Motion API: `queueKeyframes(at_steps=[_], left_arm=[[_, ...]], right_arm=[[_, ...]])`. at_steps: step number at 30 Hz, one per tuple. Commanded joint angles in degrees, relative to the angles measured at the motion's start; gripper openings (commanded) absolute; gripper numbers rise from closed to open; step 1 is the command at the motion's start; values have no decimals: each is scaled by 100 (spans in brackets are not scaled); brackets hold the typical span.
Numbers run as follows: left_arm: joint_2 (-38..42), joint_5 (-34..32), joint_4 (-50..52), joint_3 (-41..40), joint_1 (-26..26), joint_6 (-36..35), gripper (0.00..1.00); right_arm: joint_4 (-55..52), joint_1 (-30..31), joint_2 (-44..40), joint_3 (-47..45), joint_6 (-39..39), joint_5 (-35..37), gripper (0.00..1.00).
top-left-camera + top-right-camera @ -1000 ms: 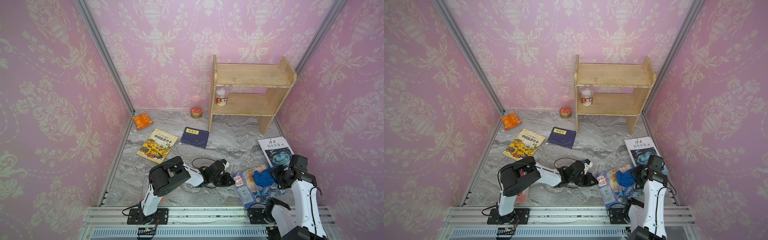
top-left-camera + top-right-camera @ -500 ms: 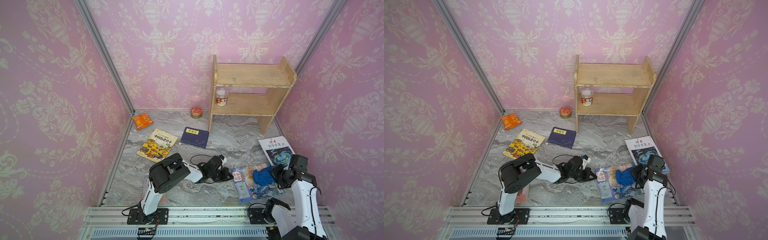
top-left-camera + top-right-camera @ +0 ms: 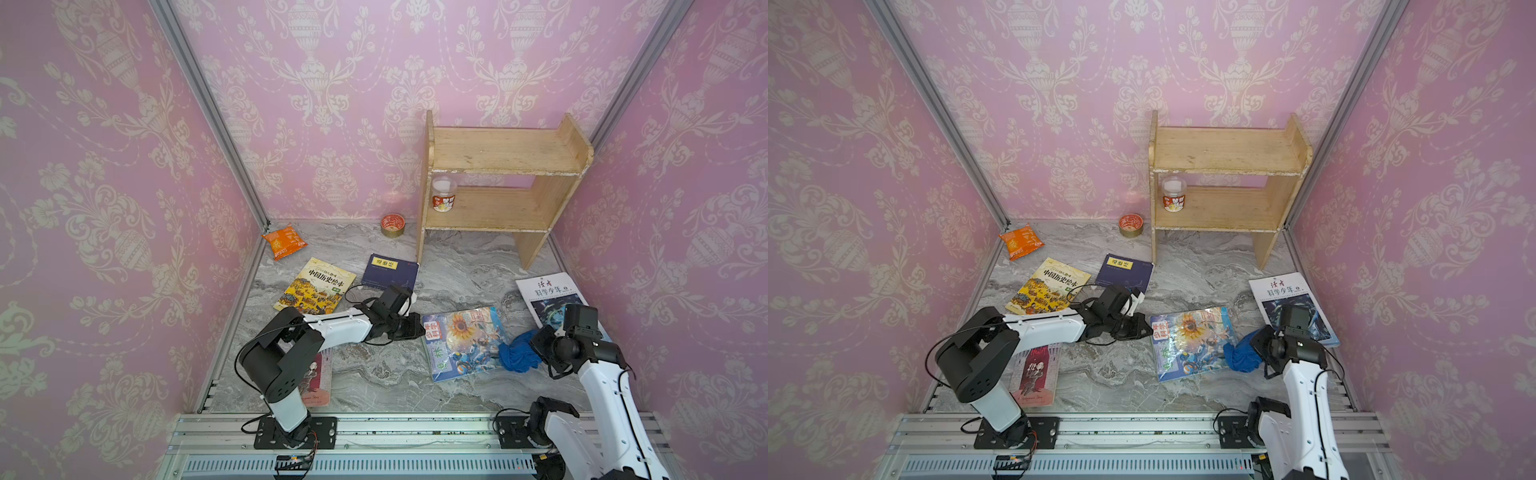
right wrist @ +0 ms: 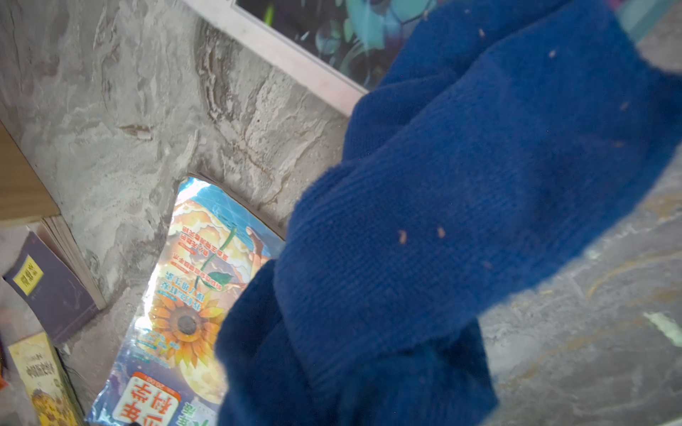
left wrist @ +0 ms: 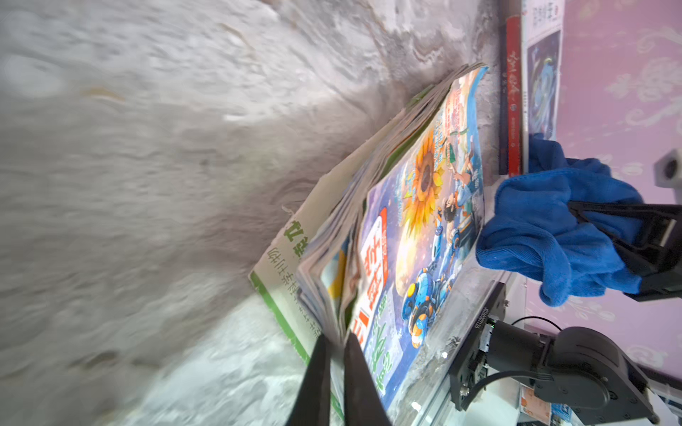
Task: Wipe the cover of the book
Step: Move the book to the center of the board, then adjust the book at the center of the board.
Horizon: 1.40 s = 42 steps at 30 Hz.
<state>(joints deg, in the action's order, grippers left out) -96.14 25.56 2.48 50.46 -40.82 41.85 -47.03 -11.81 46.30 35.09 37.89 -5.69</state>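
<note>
flanking the book are left hand and right hand gripping cloth.

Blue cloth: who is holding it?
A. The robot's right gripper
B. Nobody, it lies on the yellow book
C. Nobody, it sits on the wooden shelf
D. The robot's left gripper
A: the right gripper is shut on the bunched blue cloth, at the edge of the sunflower book.
</note>
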Motion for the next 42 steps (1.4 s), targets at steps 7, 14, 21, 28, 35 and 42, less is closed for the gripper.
queueKeyframes(at_steps=[7, 14, 21, 28, 35, 42], left_arm=[[1124, -362, 473, -313, -128, -214, 94], [1370, 40, -630, -518, -1175, 58, 99], [1027, 395, -1440, -1075, -2010, 439, 100], [337, 478, -2108, -1413, -2378, 764, 99], [113, 29, -2199, -1799, -2323, 887, 99], [551, -473, -1480, -2178, -1514, 722, 99]], right_arm=[[-19, 1834, 976, 1213, -34, 1695, 0], [401, 2609, 2045, 1835, -444, 1785, 0], [873, 3168, 3160, 2378, -702, 1669, 0], [1485, 3359, 4203, 2985, -1120, 1385, 0], [1275, 3418, 5166, 3106, -1143, 1368, 0], [1466, 3447, 4595, 1829, -688, 1000, 0]])
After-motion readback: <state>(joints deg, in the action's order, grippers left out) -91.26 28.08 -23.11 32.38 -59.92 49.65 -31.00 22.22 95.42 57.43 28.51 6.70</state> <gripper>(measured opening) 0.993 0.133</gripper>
